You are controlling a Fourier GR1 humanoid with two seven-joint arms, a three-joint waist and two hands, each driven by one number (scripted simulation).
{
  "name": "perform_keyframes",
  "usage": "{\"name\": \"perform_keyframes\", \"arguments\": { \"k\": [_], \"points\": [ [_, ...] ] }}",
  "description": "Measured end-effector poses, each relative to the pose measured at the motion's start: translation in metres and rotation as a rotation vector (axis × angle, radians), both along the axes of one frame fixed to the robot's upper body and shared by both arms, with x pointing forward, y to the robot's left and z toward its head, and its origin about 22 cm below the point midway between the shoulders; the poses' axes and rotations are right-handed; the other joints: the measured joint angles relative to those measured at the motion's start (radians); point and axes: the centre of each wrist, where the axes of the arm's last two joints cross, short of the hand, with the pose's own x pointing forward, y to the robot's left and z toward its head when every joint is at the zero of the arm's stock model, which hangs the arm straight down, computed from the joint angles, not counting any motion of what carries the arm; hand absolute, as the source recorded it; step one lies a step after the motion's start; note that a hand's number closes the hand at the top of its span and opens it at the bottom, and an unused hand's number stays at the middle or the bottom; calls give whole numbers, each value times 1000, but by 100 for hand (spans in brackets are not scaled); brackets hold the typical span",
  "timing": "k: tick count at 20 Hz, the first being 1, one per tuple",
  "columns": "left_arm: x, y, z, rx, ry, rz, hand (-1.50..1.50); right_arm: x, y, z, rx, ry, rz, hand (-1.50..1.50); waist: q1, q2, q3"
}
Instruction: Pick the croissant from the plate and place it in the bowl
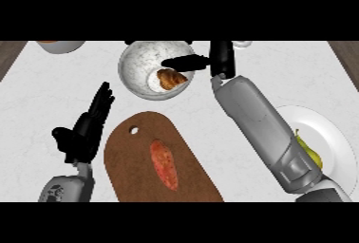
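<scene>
A brown croissant (170, 79) lies inside the white marbled bowl (137, 60) at the top centre of the counter. My right hand (220, 58) hovers over the bowl's right rim. Its fingers (185, 61) stretch left just above the croissant and do not curl round it. The white plate (329, 129) sits at the right edge, partly under my right forearm, with a yellow-green fruit (310, 151) on it. My left hand (87, 127) rests open at the left, fingers pointing up, away from the bowl.
A brown cutting board (133, 156) lies in the lower centre with a reddish vegetable (165, 164) on it. Another bowl (61, 45) shows at the top left edge. A small pale object (242, 44) sits beyond my right hand.
</scene>
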Motion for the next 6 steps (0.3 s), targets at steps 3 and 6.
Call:
{"name": "perform_keyframes", "arguments": {
  "k": [3,6],
  "points": [
    [-4,1,-5,-2,0,-4,0,-12,-7,-8,10,1,35,-150,1,0,0],
    [-7,7,-6,2,0,-2,0,-28,-20,-16,10,8,55,-150,0,0,0]
  ]
}}
